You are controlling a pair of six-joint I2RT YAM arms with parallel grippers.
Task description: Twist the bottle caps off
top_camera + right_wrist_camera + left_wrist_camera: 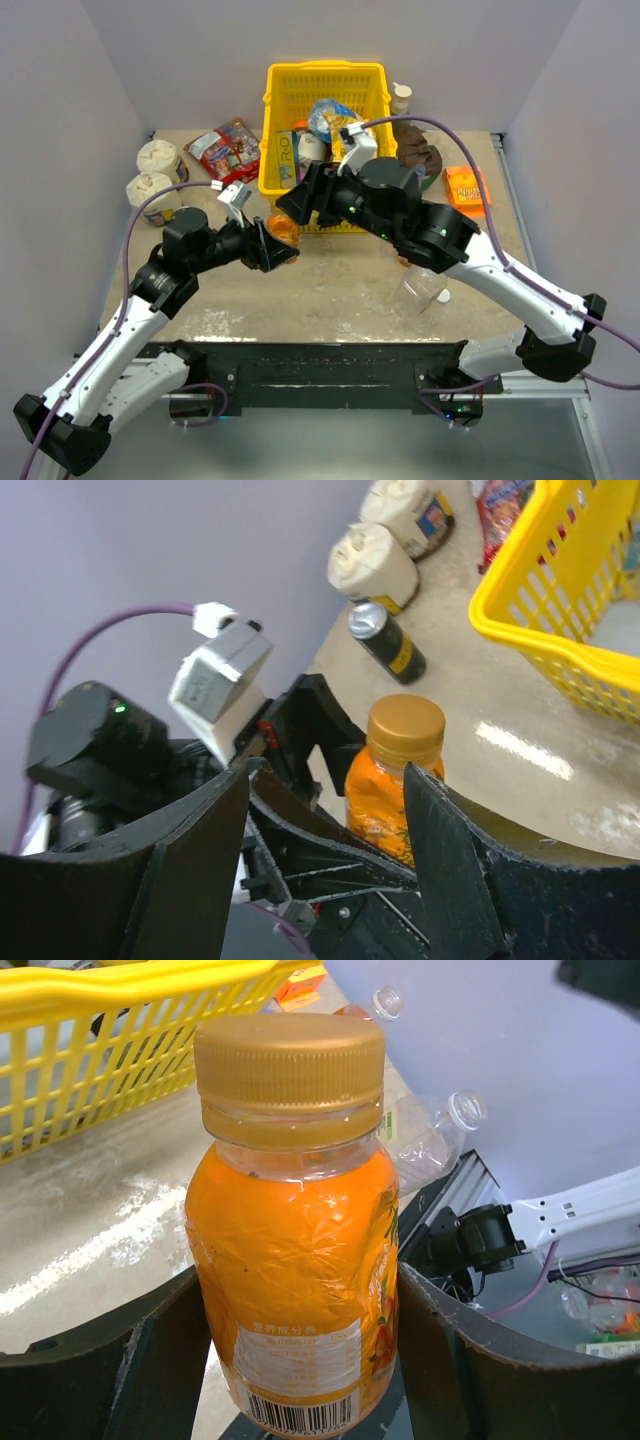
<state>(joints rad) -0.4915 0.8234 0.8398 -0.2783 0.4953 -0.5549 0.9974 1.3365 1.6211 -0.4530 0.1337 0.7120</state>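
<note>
**Only one word reads clearly**

From where I stand, the one legible word is "RiO", in dark letters on the pale face of a box (283, 150) standing at the left end of the yellow basket (272, 130).

The small orange juice bottle (290, 1250) carries a barcode (300, 1412) low on its label. Fine white print sits above it, too small to make out, and green lettering curls out of sight round the side.

The orange packet (465, 187), the red snack bag (225, 150) and the dark can (388, 645) all bear printing, but it is too blurred to read.
</note>
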